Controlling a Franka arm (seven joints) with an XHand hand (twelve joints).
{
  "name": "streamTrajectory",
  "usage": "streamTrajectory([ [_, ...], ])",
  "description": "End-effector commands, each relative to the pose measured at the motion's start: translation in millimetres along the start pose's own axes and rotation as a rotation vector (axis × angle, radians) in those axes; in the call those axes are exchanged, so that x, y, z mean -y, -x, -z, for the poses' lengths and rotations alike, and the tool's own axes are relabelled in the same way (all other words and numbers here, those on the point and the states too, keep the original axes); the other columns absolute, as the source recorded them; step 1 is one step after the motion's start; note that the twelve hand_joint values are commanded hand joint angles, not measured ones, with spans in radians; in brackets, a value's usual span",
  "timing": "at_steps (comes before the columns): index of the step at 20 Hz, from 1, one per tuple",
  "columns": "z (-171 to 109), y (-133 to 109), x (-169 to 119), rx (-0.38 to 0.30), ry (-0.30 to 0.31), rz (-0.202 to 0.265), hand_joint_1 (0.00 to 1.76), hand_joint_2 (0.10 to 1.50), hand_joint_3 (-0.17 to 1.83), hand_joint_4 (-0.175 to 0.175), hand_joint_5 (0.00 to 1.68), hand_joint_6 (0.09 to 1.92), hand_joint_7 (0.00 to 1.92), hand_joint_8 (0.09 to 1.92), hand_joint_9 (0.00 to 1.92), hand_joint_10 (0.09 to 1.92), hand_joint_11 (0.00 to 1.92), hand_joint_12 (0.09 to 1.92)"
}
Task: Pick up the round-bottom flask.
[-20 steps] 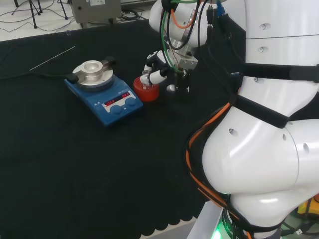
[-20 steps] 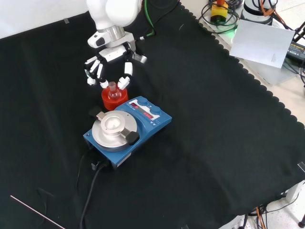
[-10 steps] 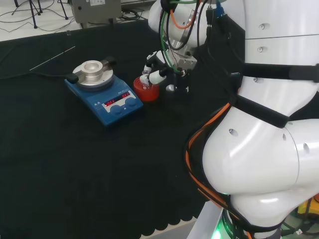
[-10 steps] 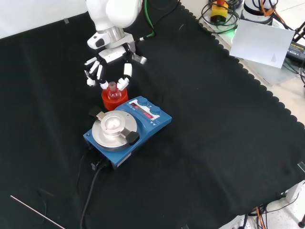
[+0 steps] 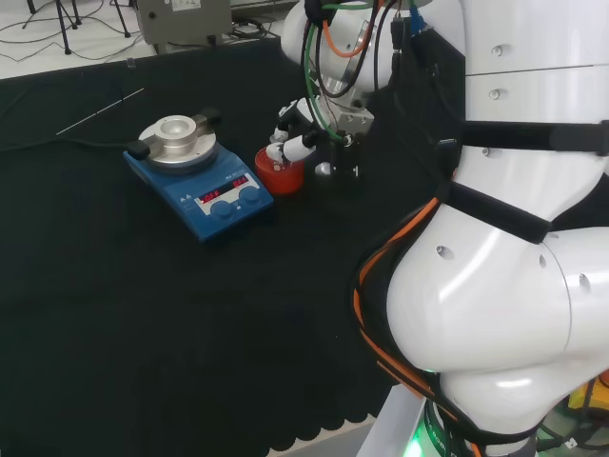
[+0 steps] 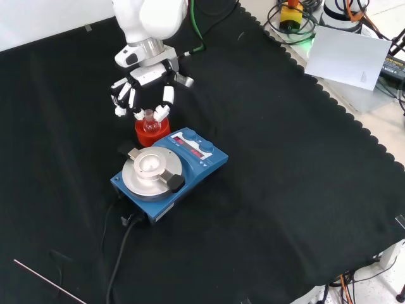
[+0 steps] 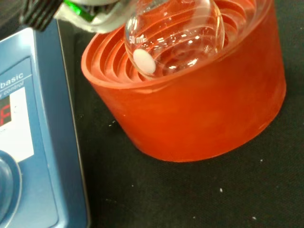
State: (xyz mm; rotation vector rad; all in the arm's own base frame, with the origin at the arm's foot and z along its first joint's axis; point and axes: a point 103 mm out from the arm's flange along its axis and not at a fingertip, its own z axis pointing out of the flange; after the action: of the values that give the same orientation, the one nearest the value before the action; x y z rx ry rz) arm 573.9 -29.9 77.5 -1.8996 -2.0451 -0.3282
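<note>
The clear round-bottom flask [image 6: 149,120] stands upright in a red ribbed stand [image 6: 147,135] on the black cloth, close behind the blue stirrer plate in the front view. The hand [image 6: 149,75] hangs directly over it, its bent fingers [image 6: 162,111] reaching down on both sides of the flask's neck with small gaps. In the head view the hand [image 5: 301,144] comes at the flask [image 5: 277,152] and the stand [image 5: 282,177] from the right. The wrist view shows the flask's bulb [image 7: 175,33] resting in the stand [image 7: 199,109].
A blue stirrer plate [image 6: 183,158] with a round metal top almost touches the stand; it also appears in the head view [image 5: 205,186] and the wrist view [image 7: 28,142]. Its cable [image 6: 117,259] trails toward the front. A thin rod [image 5: 100,111] lies far off.
In the front view the hand has shifted slightly left and its fingertips have drawn a little closer to the flask's neck. The flask and stand have not moved.
</note>
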Motion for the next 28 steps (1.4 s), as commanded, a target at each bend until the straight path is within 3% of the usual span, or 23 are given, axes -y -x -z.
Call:
streamTrajectory([
  [1, -4, -6, -5, 0.024, 0.016, -0.003, 1.03, 0.86, 0.37, 0.155, 1.06, 0.86, 0.45, 0.6, 0.6, 0.58, 0.0, 1.4],
  [5, 0, -8, -6, 0.033, 0.051, 0.004, 1.06, 0.9, 0.29, 0.175, 1.12, 0.82, 0.49, 0.59, 0.64, 0.57, 0.03, 1.39],
  [9, 6, -10, -6, 0.041, 0.071, 0.0, 1.08, 0.75, 0.59, 0.175, 1.13, 0.9, 0.55, 0.55, 0.7, 0.52, 0.08, 1.37],
  [13, 15, -9, -5, 0.036, 0.079, 0.003, 1.08, 0.7, 0.7, 0.175, 1.12, 0.95, 0.56, 0.55, 0.71, 0.51, 0.09, 1.37],
  [28, 28, -2, 3, -0.014, 0.093, 0.001, 1.09, 0.67, 0.76, 0.175, 1.12, 0.98, 0.57, 0.56, 0.72, 0.51, 0.1, 1.37],
])
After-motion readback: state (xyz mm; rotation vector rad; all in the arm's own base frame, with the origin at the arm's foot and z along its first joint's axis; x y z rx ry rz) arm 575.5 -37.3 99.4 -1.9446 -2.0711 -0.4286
